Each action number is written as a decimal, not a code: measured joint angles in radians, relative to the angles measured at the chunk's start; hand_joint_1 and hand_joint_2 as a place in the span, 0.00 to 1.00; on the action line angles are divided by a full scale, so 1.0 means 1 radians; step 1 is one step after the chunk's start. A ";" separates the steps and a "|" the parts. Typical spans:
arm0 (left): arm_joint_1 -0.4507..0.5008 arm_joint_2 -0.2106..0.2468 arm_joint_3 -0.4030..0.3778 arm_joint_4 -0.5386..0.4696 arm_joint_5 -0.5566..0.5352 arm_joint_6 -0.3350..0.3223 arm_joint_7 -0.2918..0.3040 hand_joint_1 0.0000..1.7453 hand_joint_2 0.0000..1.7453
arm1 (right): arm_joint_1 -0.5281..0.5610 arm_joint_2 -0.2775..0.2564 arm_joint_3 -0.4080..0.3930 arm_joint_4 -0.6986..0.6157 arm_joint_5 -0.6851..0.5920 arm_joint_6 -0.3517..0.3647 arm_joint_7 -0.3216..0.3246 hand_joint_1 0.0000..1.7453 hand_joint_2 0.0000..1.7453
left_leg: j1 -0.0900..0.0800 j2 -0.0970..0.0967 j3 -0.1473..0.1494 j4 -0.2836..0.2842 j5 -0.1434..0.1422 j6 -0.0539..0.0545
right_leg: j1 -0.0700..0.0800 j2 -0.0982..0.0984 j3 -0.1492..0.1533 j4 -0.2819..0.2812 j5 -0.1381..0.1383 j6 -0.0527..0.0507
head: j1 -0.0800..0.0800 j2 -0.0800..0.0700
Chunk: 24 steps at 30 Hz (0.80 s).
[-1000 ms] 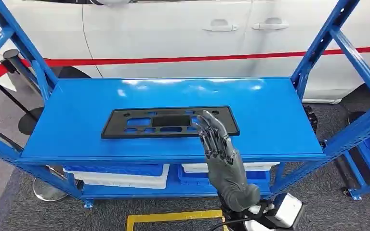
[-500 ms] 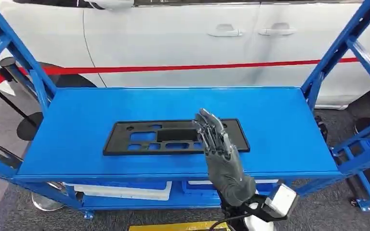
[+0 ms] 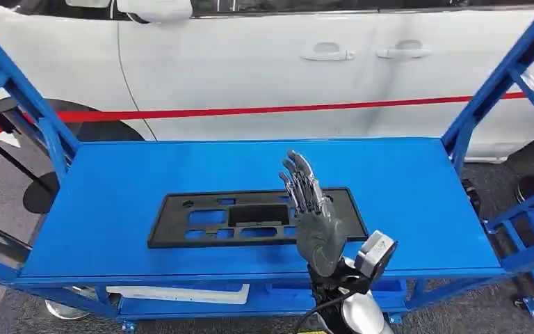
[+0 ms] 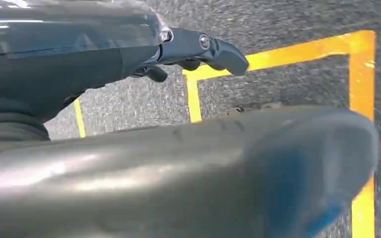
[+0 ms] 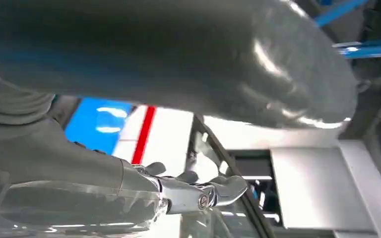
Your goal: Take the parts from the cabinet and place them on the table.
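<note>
1. Black plastic panel [image 3: 254,218], a flat rectangular part with several cut-out openings, lies flat on the blue top shelf [image 3: 146,167] of the blue metal rack [image 3: 483,101], towards its front edge and roughly central; it is not lifted at any point

2. Right hand [image 3: 313,212] stands raised in front of the panel's right portion, fingers [image 3: 299,177] extended, pointing up and away from the robot and close together; it holds nothing. Whether it touches the panel cannot be told from the head view

3. Left hand [image 4: 198,49] hangs low above grey carpet with yellow floor marking [image 4: 362,69]; its fingers appear loosely extended and empty

4. Change noted: across the last second the whole scene has shifted downward in the head view, with more of the white car [image 3: 264,62] behind the red barrier tape [image 3: 250,111] showing. That is camera movement, not the panel sliding. Against the panel, the right hand has stayed over the same right-hand section while its wrist has come up closer to the shelf's front edge

5. Assessment: the pick is at the approach stage; no grasp is made, and placing on the table is wholly outstanding

6. Risk: a thin, flat, wide part offers little edge to grip and may tilt if taken at one end
</note>
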<state>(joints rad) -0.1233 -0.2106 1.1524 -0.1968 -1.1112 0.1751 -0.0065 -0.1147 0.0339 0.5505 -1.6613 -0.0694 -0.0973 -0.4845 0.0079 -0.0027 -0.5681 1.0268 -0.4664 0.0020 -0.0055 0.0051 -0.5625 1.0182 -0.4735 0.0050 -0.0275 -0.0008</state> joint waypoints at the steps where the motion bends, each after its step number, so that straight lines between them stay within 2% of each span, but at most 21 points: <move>1: 0.002 0.000 0.000 0.000 0.000 0.000 0.001 0.00 0.00 | -0.002 -0.001 0.003 0.003 0.005 -0.004 0.003 0.00 1.00 | 0.000 0.000 0.000 -0.002 0.002 0.007 | 0.000 -0.001 0.004 -0.001 0.001 0.005 | 0.000 0.000; 2: 0.001 0.000 0.000 0.000 0.000 0.000 0.001 0.00 0.00 | -0.004 -0.002 0.005 0.005 0.012 -0.010 0.010 0.00 1.00 | 0.005 0.002 0.004 -0.011 0.010 0.018 | -0.001 -0.001 0.001 0.006 -0.007 0.011 | 0.000 0.000; 3: -0.002 0.000 0.000 0.000 0.001 0.000 -0.001 0.00 0.00 | -0.006 -0.005 0.008 0.008 0.028 -0.016 0.015 0.00 1.00 | 0.004 0.002 0.006 -0.013 0.011 0.021 | -0.005 -0.002 -0.006 0.028 -0.023 0.015 | 0.001 0.000; 4: -0.004 0.000 0.000 0.000 0.001 0.001 -0.003 0.00 0.00 | -0.007 -0.008 0.012 0.011 0.042 -0.023 0.016 0.00 1.00 | 0.003 0.002 0.006 -0.013 0.010 0.027 | -0.005 -0.002 -0.034 0.086 -0.058 0.017 | 0.001 0.000; 6: -0.003 0.000 0.000 0.000 0.001 0.001 -0.005 0.00 0.00 | -0.005 -0.014 0.024 0.023 0.085 -0.049 0.027 0.00 1.00 | -0.001 0.002 0.006 -0.013 0.008 0.030 | -0.006 -0.002 -0.109 0.233 -0.121 0.021 | 0.000 0.000; 7: -0.001 0.000 0.000 0.000 0.001 0.001 -0.004 0.00 0.00 | -0.004 -0.017 0.029 0.032 0.108 -0.058 0.030 0.00 1.00 | -0.003 0.002 0.006 -0.012 0.006 0.032 | -0.006 -0.002 -0.145 0.293 -0.133 0.022 | 0.001 0.000; 8: 0.000 0.000 0.000 0.000 0.000 0.001 -0.004 0.00 0.00 | -0.004 -0.021 0.035 0.040 0.129 -0.071 0.030 0.00 1.00 | -0.005 0.001 0.008 -0.012 0.006 0.033 | -0.006 -0.002 -0.156 0.302 -0.120 0.021 | 0.000 0.000; 9: 0.001 0.000 0.000 0.000 0.000 0.001 -0.004 0.00 0.00 | -0.004 -0.023 0.042 0.046 0.161 -0.083 0.032 0.00 1.00 | -0.007 0.000 0.010 -0.011 0.004 0.034 | -0.006 -0.002 -0.145 0.267 -0.085 0.017 | 0.001 0.000; 11: 0.000 -0.001 0.000 0.000 0.000 0.001 -0.003 0.00 0.00 | -0.010 -0.025 0.054 0.056 0.228 -0.104 0.045 0.00 1.00 | -0.009 -0.003 0.018 -0.011 -0.001 0.031 | -0.003 -0.002 -0.070 0.102 0.014 0.003 | 0.001 0.000; 12: 0.001 -0.002 0.000 0.000 0.000 0.001 -0.003 0.00 0.00 | -0.017 -0.025 0.061 0.060 0.266 -0.117 0.058 0.00 1.00 | -0.009 -0.003 0.020 -0.011 -0.003 0.028 | 0.002 -0.003 -0.041 0.029 0.029 -0.005 | 0.001 0.000; 13: 0.000 -0.002 0.000 0.000 -0.002 0.001 -0.003 0.00 0.00 | -0.027 -0.026 0.073 0.069 0.319 -0.134 0.074 0.00 1.00 | -0.016 -0.003 0.016 -0.006 -0.007 0.021 | 0.007 -0.005 -0.031 0.008 0.020 -0.007 | 0.000 0.000; 16: 0.001 -0.002 0.000 0.000 -0.011 0.000 -0.002 0.00 0.00 | -0.038 -0.026 0.093 0.091 0.454 -0.202 0.108 0.00 1.00 | -0.011 -0.002 0.019 -0.015 -0.006 0.008 | 0.012 -0.002 -0.033 0.012 0.019 -0.012 | 0.000 0.000; 17: 0.000 -0.002 0.000 0.000 -0.013 0.000 -0.002 0.00 0.00 | -0.041 -0.026 0.098 0.098 0.482 -0.216 0.115 0.00 1.00 | -0.015 -0.002 0.021 -0.013 -0.010 0.000 | 0.001 -0.001 -0.030 0.000 0.024 -0.019 | 0.000 0.000; 18: 0.001 -0.002 0.000 0.000 -0.015 0.000 -0.002 0.00 0.00 | -0.047 -0.025 0.105 0.104 0.509 -0.232 0.125 0.00 1.00 | -0.011 -0.003 0.016 0.003 -0.022 -0.005 | -0.001 -0.005 -0.024 -0.005 0.027 -0.022 | 0.000 0.000; 19: 0.000 -0.002 0.000 0.000 -0.018 0.000 -0.001 0.00 0.00 | -0.055 -0.025 0.114 0.112 0.551 -0.254 0.134 0.00 1.00 | -0.011 -0.001 -0.003 0.044 -0.052 -0.011 | -0.002 -0.005 -0.023 -0.006 0.026 -0.024 | -0.003 0.000; 20: 0.000 -0.002 0.000 0.000 -0.019 -0.002 0.002 0.00 0.00 | -0.063 -0.025 0.127 0.122 0.606 -0.282 0.147 0.00 1.00 | -0.006 -0.002 -0.037 0.117 -0.092 -0.015 | -0.001 -0.005 -0.024 -0.006 0.026 -0.031 | -0.003 0.000; 21: 0.000 -0.002 0.000 0.000 -0.019 -0.002 0.002 0.00 0.00 | -0.064 -0.026 0.139 0.134 0.659 -0.306 0.157 0.00 1.00 | -0.004 -0.001 -0.075 0.195 -0.126 -0.019 | 0.000 -0.006 -0.024 -0.006 0.025 -0.032 | -0.003 0.000; 22: 0.001 -0.002 -0.001 0.000 -0.019 -0.003 0.002 0.00 0.00 | -0.063 -0.026 0.149 0.147 0.702 -0.326 0.161 0.00 1.00 | -0.003 -0.001 -0.109 0.261 -0.147 -0.021 | 0.000 -0.006 -0.024 -0.005 0.025 -0.032 | -0.003 0.000; 23: 0.003 -0.002 -0.001 0.000 -0.019 -0.003 0.002 0.00 0.00 | -0.062 -0.027 0.159 0.162 0.737 -0.341 0.161 0.00 1.00 | -0.002 -0.001 -0.127 0.292 -0.145 -0.023 | 0.000 -0.006 -0.025 -0.004 0.025 -0.032 | -0.003 0.000; 24: 0.004 -0.002 0.000 0.000 -0.018 -0.003 0.002 0.00 0.00 | -0.062 -0.029 0.167 0.173 0.754 -0.349 0.165 0.00 1.00 | 0.001 -0.001 -0.121 0.272 -0.119 -0.025 | 0.000 -0.005 -0.024 -0.004 0.024 -0.031 | -0.003 0.000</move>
<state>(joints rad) -0.1195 -0.2125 1.1521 -0.1968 -1.1292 0.1717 -0.0042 -0.1767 0.0046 0.7175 -1.4882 0.6843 -0.4463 -0.3197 0.0085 -0.0040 -0.6891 1.2989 -0.5852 -0.0226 -0.0060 0.0002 -0.5864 1.0145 -0.4495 -0.0265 -0.0305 -0.0008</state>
